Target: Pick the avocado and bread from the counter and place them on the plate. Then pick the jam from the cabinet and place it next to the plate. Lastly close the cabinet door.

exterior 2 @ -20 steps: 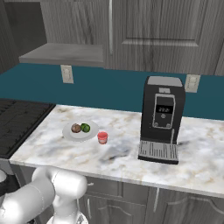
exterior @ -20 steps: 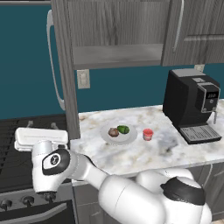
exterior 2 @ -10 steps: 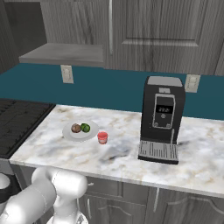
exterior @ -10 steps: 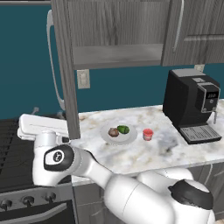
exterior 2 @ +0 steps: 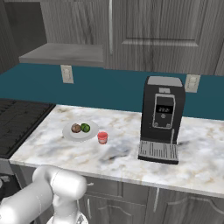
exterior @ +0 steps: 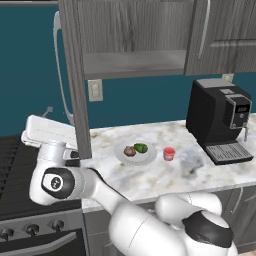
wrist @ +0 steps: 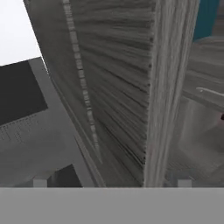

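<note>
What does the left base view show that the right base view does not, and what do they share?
Left base view alone: the open cabinet door seen edge-on, its curved handle behind it, and the arm's wrist beside the door.
Both: a wall outlet beside the coffee machine, the plate with bread and avocado, the jam beside it, the counter and the stove.

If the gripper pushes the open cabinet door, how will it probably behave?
The cabinet door is a tall flat wood-grain panel, so it is probably stiff and will swing as one piece instead of bending. It stands edge-on over the counter, so a sideways push should turn it towards the cabinet. Its bar handle looks smooth, perhaps slippery.
</note>
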### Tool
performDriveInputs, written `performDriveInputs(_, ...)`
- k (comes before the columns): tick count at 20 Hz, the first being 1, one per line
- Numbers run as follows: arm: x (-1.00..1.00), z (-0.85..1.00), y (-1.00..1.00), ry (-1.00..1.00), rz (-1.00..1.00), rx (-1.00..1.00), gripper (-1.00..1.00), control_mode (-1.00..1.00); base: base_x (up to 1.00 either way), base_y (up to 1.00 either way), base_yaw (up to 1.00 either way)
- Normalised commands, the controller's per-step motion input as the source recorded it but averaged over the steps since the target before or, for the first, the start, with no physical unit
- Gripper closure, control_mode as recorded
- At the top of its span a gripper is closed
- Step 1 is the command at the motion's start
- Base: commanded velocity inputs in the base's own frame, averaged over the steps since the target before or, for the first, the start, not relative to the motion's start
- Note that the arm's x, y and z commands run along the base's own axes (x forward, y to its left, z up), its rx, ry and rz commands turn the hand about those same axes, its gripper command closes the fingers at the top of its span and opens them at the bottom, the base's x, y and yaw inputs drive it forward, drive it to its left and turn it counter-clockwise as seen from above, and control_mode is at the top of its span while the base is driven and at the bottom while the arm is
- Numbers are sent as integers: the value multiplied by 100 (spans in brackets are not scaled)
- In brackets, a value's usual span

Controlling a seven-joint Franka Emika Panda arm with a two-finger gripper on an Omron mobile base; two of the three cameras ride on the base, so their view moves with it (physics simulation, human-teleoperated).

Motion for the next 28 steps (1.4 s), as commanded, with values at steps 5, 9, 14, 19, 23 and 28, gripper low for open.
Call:
performDriveInputs(5,-48,73,-43,-9,-32,11,-100,-100,0,0,0)
performDriveInputs(9,-49,76,-58,-1,-26,20,-100,-100,0,0,0)
performDriveInputs(14,-55,78,-64,2,-21,21,-100,-100,0,0,0)
performDriveInputs(19,-44,86,-63,17,-11,16,-100,-100,0,0,0)
performDriveInputs(23,-41,89,-69,24,-4,16,-100,-100,0,0,0)
performDriveInputs(28,-34,87,-73,26,0,15,-100,-100,0,0,0)
